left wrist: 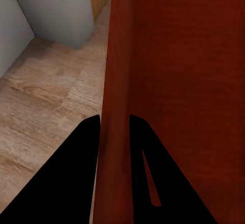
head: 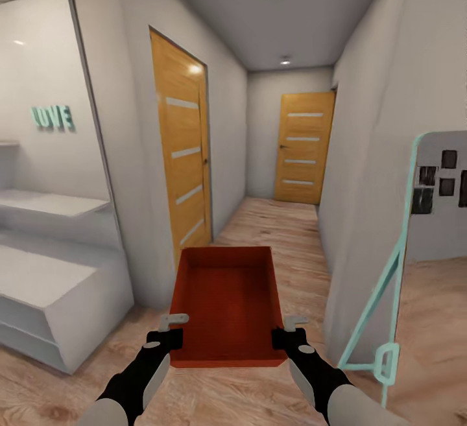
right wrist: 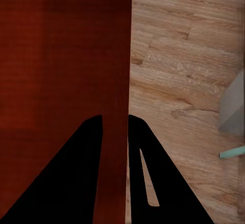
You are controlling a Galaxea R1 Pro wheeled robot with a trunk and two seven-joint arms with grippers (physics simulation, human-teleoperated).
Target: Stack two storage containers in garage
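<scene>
**Red bin carried down the hall**

One storage container (head: 228, 306) is held up above the wood floor (head: 279, 225), in front of the robot. Its left wall is pinched by the left pincer (head: 174, 327) and its right wall by the right pincer (head: 288, 330). The carrying step seems to be in hand. Next, a careful drive toward the far door (head: 303, 147) is likely needed, with the bin kept level.

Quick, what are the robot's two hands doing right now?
Left gripper: shut on the left wall of the red bin.
Right gripper: shut on the bin's right wall.
</scene>
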